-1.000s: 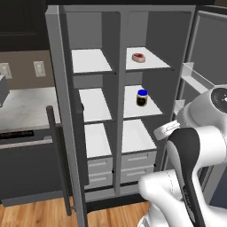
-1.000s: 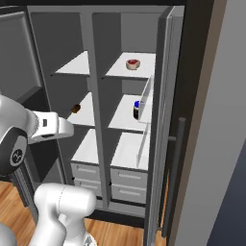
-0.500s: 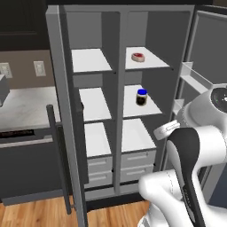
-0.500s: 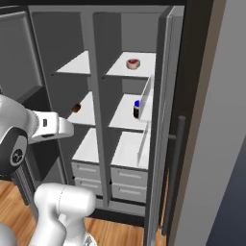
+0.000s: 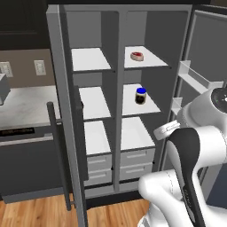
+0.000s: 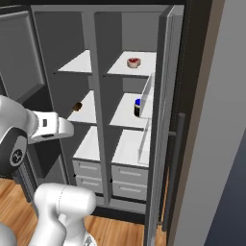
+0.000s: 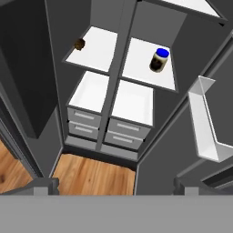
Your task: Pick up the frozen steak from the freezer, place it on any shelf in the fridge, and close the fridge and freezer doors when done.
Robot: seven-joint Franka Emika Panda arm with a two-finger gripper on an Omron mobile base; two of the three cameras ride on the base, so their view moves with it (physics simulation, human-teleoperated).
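The frozen steak point(image 5: 137, 56) point(image 6: 133, 62), a small red slab with a pale rim, lies on the top shelf point(image 5: 155, 62) point(image 6: 146, 69) of the fridge, the wider right half. The freezer point(image 5: 91, 97) is the narrower left half. Both doors stand wide open: the freezer door point(image 5: 66, 133) on the left and the fridge door point(image 6: 166, 120) with inner bins on the right. My gripper point(image 7: 116, 186) is open and holds nothing. It hangs back in front of the unit, looking down at the lower shelves and drawers. My white hand point(image 6: 55, 127) hovers high before the middle of the unit.
A blue-lidded jar point(image 5: 141, 95) point(image 7: 158, 60) stands on the fridge's middle shelf. A small brown lump point(image 7: 79, 43) point(image 6: 77, 105) sits on the freezer's middle shelf. Grey drawers point(image 7: 127, 129) fill the bottom. A clear door bin point(image 7: 205, 123) juts out at the right. A counter point(image 5: 26, 102) lies left.
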